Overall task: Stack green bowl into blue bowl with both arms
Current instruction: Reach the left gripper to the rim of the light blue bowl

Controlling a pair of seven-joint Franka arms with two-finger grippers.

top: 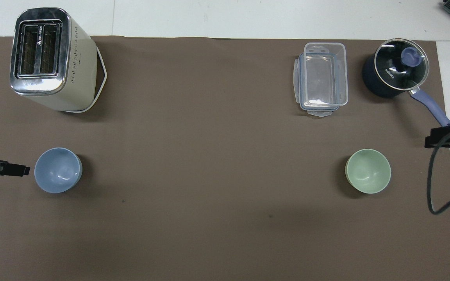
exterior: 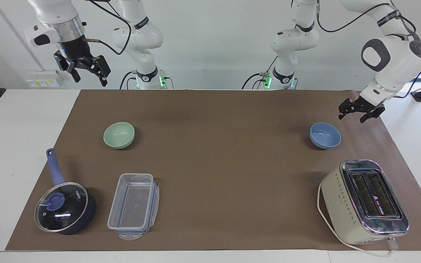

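Note:
The green bowl (exterior: 119, 135) sits upright and empty on the brown mat toward the right arm's end; it also shows in the overhead view (top: 368, 176). The blue bowl (exterior: 325, 135) sits upright and empty toward the left arm's end, also in the overhead view (top: 58, 170). My left gripper (exterior: 351, 117) is open and hangs low over the mat just beside the blue bowl, apart from it; its tip shows in the overhead view (top: 14, 170). My right gripper (exterior: 89, 79) is open and raised high, well off the green bowl, waiting; it shows at the overhead view's edge (top: 442, 137).
A cream toaster (exterior: 364, 201) with a white cord stands farther from the robots than the blue bowl. A clear plastic container (exterior: 133, 205) and a dark blue saucepan with glass lid (exterior: 64, 206) stand farther from the robots than the green bowl. The brown mat (exterior: 217, 164) covers the table's middle.

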